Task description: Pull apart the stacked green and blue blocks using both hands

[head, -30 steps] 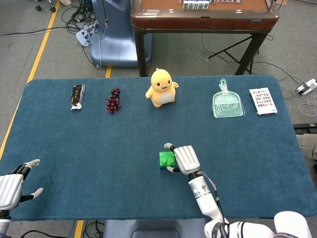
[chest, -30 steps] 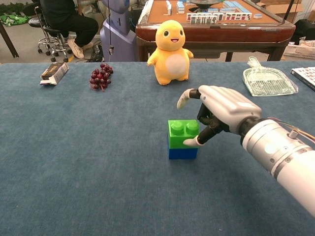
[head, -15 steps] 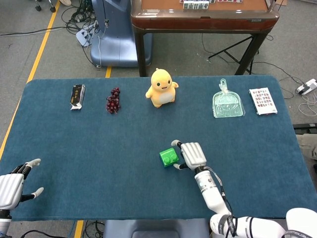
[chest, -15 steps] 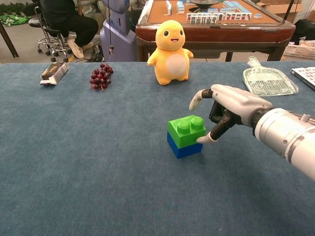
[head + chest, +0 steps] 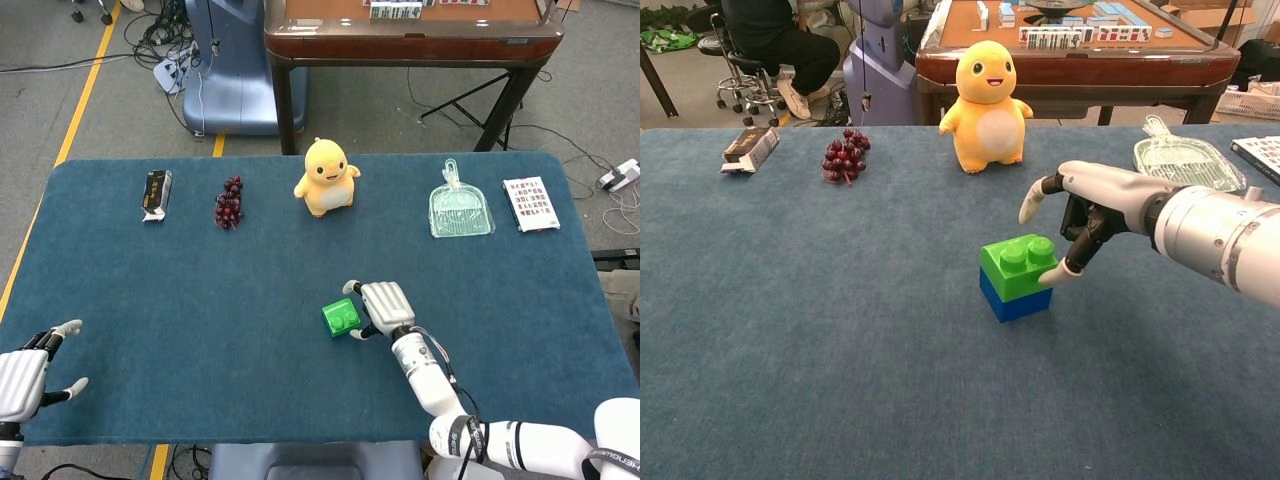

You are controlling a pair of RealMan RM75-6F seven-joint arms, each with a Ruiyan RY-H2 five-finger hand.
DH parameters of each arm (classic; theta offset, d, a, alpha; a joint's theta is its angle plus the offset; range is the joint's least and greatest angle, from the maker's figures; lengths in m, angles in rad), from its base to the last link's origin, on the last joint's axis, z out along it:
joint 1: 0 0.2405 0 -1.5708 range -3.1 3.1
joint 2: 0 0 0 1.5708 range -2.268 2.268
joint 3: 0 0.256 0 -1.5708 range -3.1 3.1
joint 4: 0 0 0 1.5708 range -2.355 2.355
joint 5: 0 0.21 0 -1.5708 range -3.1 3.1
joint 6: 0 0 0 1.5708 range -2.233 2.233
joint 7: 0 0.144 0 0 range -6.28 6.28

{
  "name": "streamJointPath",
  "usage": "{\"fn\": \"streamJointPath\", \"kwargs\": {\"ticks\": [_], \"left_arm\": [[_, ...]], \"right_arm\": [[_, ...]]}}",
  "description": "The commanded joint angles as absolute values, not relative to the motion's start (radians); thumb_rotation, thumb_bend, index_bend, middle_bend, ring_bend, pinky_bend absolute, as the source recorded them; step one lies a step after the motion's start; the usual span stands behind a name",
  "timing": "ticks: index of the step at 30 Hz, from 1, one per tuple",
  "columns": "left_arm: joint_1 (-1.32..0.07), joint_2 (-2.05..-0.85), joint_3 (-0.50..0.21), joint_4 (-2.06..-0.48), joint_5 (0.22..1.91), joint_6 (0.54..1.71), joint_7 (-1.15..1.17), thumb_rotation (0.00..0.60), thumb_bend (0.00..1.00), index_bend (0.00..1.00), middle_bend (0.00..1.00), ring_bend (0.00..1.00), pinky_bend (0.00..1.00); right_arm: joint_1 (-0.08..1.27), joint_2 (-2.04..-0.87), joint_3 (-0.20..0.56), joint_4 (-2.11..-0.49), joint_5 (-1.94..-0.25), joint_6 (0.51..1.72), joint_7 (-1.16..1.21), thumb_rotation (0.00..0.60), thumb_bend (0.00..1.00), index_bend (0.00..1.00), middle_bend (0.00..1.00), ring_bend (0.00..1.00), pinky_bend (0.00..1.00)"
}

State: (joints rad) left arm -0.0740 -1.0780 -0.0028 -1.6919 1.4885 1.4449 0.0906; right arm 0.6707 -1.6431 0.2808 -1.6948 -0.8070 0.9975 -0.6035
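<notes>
The green block (image 5: 1018, 264) sits stacked on the blue block (image 5: 1012, 300) near the middle of the table, turned at an angle. In the head view only the green block (image 5: 341, 316) shows. My right hand (image 5: 1090, 205) is just right of the stack, fingers spread, with one fingertip (image 5: 1052, 277) touching the green block's right side and another finger held above and behind it. It does not grip the stack. From the head camera the right hand (image 5: 385, 305) lies beside the block. My left hand (image 5: 25, 370) is held above the table's near left corner, open and empty.
Along the far side stand a yellow plush toy (image 5: 326, 178), a bunch of dark grapes (image 5: 229, 202), a small black packet (image 5: 156, 193), a clear dustpan (image 5: 459, 207) and a printed card (image 5: 530, 204). A brown table (image 5: 1070, 45) stands behind.
The stack has been turned from square to angled by my right hand, which then drew slightly to the right. The left hand has stayed put.
</notes>
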Motion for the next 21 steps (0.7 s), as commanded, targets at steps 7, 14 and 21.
{"fn": "streamJointPath", "kwargs": {"ticks": [7,14,21], "left_arm": [[-0.074,-1.084,-0.002,-1.687,1.486,1.442,0.089,0.600,0.16,0.23,0.30,0.31,0.54],[-0.072,-1.086,0.001,-1.682,1.485,1.441,0.087,0.600,0.16,0.23,0.30,0.31,0.54],[-0.073,-1.086,0.001,-1.681,1.486,1.440,0.088,0.600,0.16,0.23,0.30,0.31,0.54]], "right_arm": [[0.722,-1.650,0.264,-1.687,-0.754,1.010,-0.622,0.600,0.00,0.29,1.00,0.99,1.00],[0.749,-1.659,0.251,-1.669,-0.731,1.008,-0.613,0.600,0.00,0.29,1.00,0.99,1.00],[0.768,-1.662,0.239,-1.658,-0.720,1.008,-0.600,0.600,0.00,0.36,1.00,1.00,1.00]]}}
